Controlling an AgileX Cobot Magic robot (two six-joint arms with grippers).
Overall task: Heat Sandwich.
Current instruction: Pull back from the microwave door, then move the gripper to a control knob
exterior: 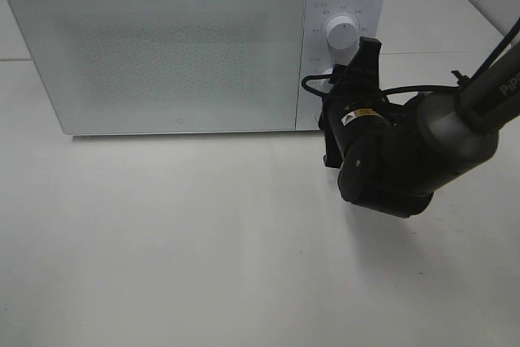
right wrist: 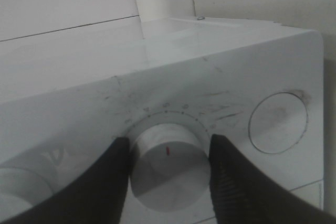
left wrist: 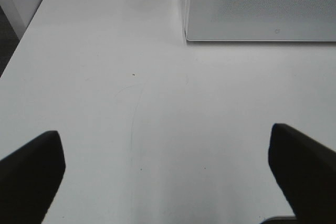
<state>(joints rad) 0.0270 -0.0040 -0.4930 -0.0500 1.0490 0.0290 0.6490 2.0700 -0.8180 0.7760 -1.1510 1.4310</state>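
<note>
You will not find the sandwich in any view. The white box-shaped microwave oven (exterior: 162, 46) has its frosted door shut, so the sandwich is probably inside, though nothing here proves it. Expect it to be light, soft and easily squashed or slid apart, so it is best lifted from underneath by whatever carries it, not by the bread.

What you handle now is the round white plastic dial (right wrist: 167, 174) with the red tick, the lower one on the panel. It looks rigid and smooth, likely slippery, so hold it across its sides. Your right gripper (right wrist: 169, 141) is clenched on it, one black finger pressed to each flank. Your left gripper (left wrist: 165, 135) hangs released, fingers spread wide over the bare white table (exterior: 203, 241), well apart from the oven.

For writing, the right arm (exterior: 479, 111) carries pale letters that seem to begin "Pip", cut off at the edge. The yellow label (exterior: 363, 114) on the wrist and the marks ringing the dials are too small to read.
</note>
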